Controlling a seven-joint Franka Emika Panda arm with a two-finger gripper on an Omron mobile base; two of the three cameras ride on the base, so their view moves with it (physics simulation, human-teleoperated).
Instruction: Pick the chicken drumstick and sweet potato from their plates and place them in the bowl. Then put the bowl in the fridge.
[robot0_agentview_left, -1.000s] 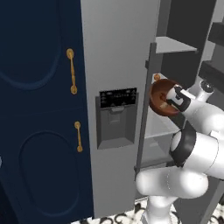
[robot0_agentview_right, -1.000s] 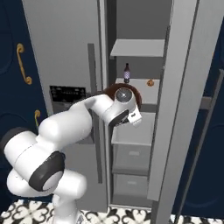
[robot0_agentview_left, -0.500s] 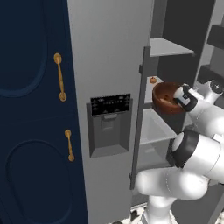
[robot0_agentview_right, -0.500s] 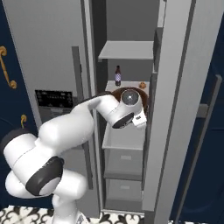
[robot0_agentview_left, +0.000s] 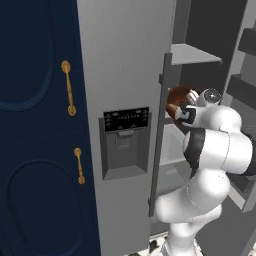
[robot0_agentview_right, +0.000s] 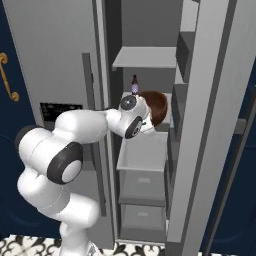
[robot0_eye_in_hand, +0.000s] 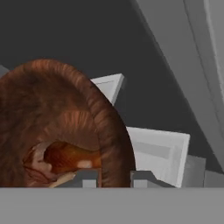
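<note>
The big grey fridge (robot0_agentview_left: 120, 75) stands open, with its dark panel on the door at about 9 o'clock from the robot's hand. Next to it, further toward 9 o'clock, is the navy cabinet (robot0_agentview_left: 35, 150) with gold handles (robot0_agentview_left: 68, 88). Inside the fridge are grey shelves (robot0_agentview_right: 145, 57), one above the hand at 12 o'clock and one below it at 6 o'clock. The white arm (robot0_agentview_right: 85, 127) reaches in between them.

The gripper (robot0_eye_in_hand: 114, 177) is squeezed tight on the rim of the bowl (robot0_eye_in_hand: 61, 118), one finger inside the bowl and one outside. The bowl is round, shiny and reddish-brown. It is up in the air inside the fridge, over the middle shelf (robot0_agentview_right: 145, 150).

In the bowl lies the chicken drumstick (robot0_eye_in_hand: 65, 158), reddish-brown, low down near the fingers. A small pale bit sits by it, too unclear to name.

A little dark bottle (robot0_agentview_right: 134, 85) stands at the back of the fridge, at about 11 o'clock from the bowl.
</note>
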